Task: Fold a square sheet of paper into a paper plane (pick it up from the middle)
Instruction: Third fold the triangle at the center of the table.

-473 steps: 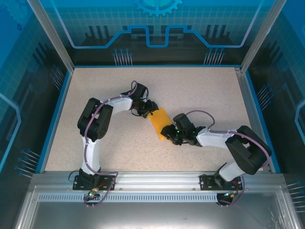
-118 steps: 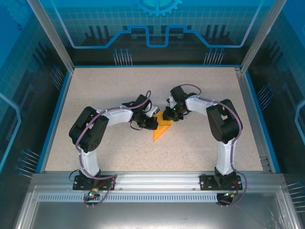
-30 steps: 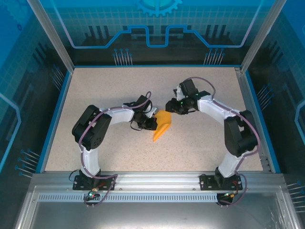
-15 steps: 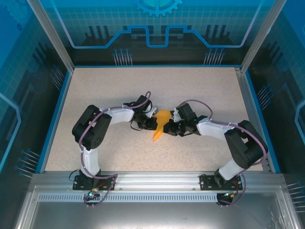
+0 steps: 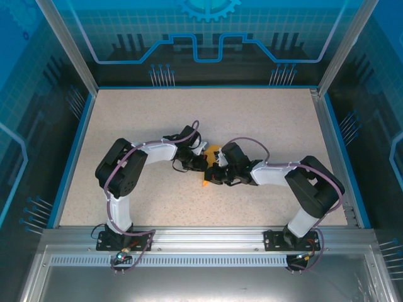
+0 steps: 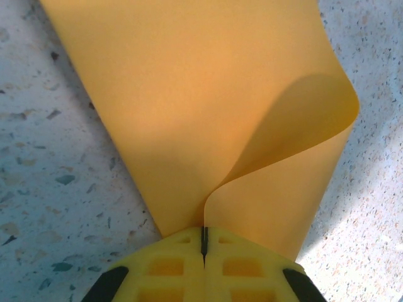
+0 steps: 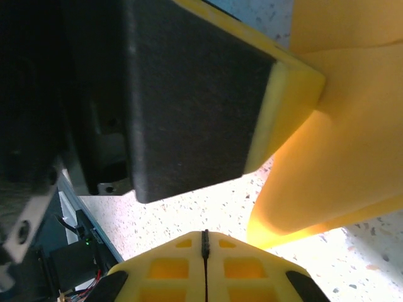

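Left wrist view: the curled paper (image 6: 208, 94) is rested on the table (image 6: 50, 189) and is clamped at one edge by the left gripper (image 6: 203, 236). Right wrist view: the right gripper (image 7: 204, 242) is pressed together, empty, just beside the left gripper.
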### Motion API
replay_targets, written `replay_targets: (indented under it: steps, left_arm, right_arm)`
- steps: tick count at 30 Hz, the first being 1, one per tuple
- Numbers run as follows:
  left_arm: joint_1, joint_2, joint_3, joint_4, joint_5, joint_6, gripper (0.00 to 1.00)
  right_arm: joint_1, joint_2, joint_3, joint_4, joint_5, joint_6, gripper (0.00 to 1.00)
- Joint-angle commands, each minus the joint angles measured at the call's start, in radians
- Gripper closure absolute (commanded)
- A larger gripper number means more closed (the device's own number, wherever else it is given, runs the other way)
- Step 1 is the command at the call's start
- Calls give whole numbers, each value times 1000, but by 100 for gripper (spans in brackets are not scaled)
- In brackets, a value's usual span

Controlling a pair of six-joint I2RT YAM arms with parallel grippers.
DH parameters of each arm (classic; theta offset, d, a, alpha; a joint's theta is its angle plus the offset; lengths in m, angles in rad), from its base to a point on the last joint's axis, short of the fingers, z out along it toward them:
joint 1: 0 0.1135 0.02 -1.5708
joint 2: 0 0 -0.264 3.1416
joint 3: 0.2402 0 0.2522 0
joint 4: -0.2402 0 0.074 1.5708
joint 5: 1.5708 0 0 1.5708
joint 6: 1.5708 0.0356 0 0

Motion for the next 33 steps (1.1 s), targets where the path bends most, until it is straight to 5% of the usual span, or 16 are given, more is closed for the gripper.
replay_targets:
  steps: [1, 33]
  left_arm:
    - [5, 34, -10, -9, 12, -2, 95]
    - [4, 39, -9, -20, 19, 7, 95]
  right_arm:
    - [20, 22, -16, 29, 20, 19, 94]
    - [31, 104, -41, 129, 20, 50, 93]
